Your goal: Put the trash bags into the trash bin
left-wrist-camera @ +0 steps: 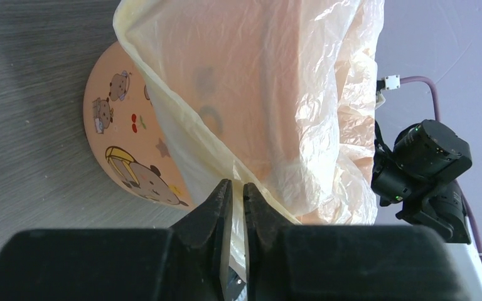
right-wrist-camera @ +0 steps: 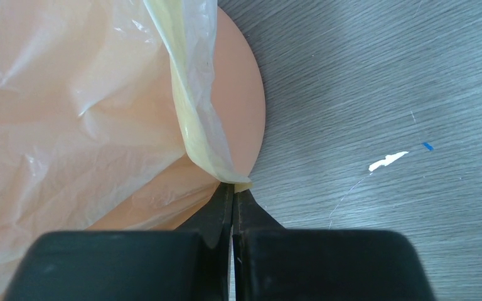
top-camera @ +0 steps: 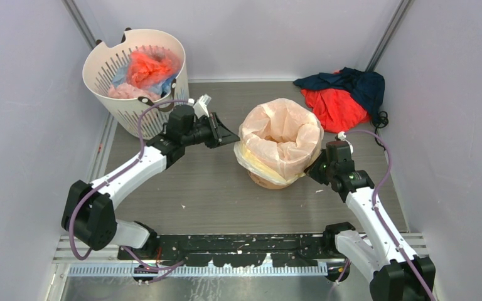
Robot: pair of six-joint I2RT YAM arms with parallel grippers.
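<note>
The pale-yellow trash bag [top-camera: 280,139] lines the orange trash bin [top-camera: 265,180] at the table's middle, its rim folded over the bin's outside. My left gripper [top-camera: 233,137] is at the bin's left side, closing on the bag's edge [left-wrist-camera: 238,207]; the bin's cartoon print [left-wrist-camera: 135,169] shows beside it. My right gripper [top-camera: 312,169] is at the bin's right side, shut on the bag's folded edge [right-wrist-camera: 226,169] against the bin's wall [right-wrist-camera: 241,106].
A white slotted basket [top-camera: 116,103] with red, pink and blue plastic bundles [top-camera: 145,70] stands at the back left. A red and navy cloth heap [top-camera: 342,93] lies at the back right. Walls close in on both sides.
</note>
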